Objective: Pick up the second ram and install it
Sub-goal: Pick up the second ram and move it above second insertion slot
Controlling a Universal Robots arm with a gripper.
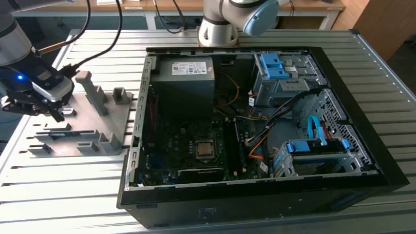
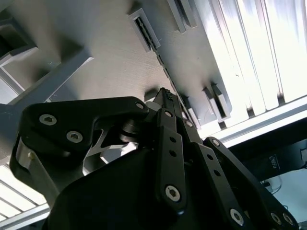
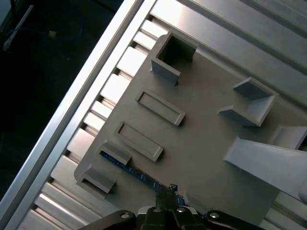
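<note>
Ram sticks: one. In the first wrist view the ram (image 3: 125, 166) sits low in the one grey plate (image 3: 206, 139), right along its edge, running between two small blocks (image 3: 116, 153). The one claw (image 3: 167, 189) has its two tips squeezed together above the ram. Two long frames (image 3: 160, 108) lie beside it, then bare plate. One open computer case (image 1: 260, 202) stands apart on the counter (image 1: 65, 195).

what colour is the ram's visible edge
Blue; the ram shows best in the first wrist view.
</note>
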